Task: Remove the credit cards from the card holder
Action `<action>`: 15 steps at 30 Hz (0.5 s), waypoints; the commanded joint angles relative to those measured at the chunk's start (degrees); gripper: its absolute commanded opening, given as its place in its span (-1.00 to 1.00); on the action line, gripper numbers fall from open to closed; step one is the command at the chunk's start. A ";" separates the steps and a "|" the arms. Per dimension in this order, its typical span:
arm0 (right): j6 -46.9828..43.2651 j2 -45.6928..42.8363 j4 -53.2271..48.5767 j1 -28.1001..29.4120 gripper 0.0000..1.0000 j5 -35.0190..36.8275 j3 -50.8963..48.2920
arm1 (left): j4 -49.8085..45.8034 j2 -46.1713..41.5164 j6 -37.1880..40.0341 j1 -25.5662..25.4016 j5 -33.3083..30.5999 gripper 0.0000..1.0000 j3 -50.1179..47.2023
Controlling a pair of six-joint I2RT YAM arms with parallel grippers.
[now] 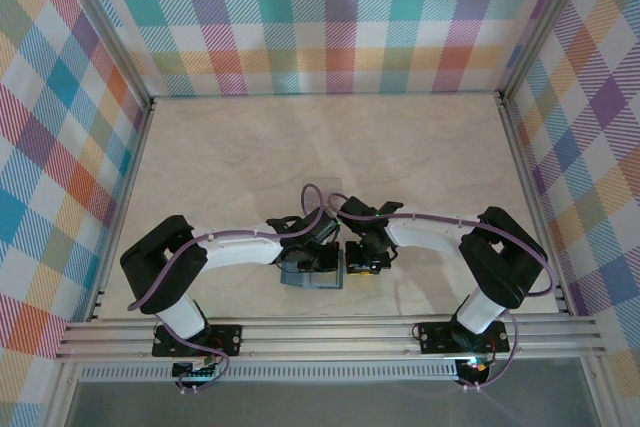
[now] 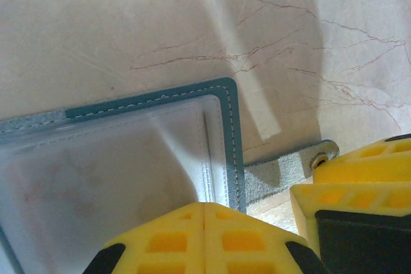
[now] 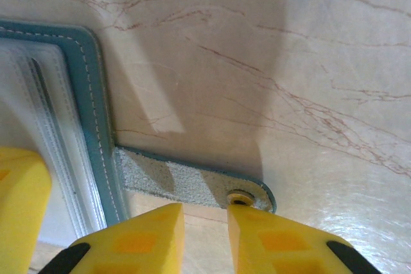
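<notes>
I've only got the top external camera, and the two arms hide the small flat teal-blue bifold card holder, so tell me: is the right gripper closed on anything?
Observer: No. The right gripper is open, its yellow fingertips beside the snap end of the short grey clasp tab of the teal-blue card holder.
Operator: And the left gripper?
Observer: The left gripper is shut, fingers pressed together over the holder, next to its stitched border.
Operator: Is the holder open?
Observer: Yes, its inside faces up: a clear plastic pocket framed in white-stitched teal.
</notes>
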 commanded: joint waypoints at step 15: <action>-0.96 2.28 -3.09 0.43 -0.41 2.69 1.25 | -17.90 -1.67 5.75 -1.59 -11.26 -0.41 3.06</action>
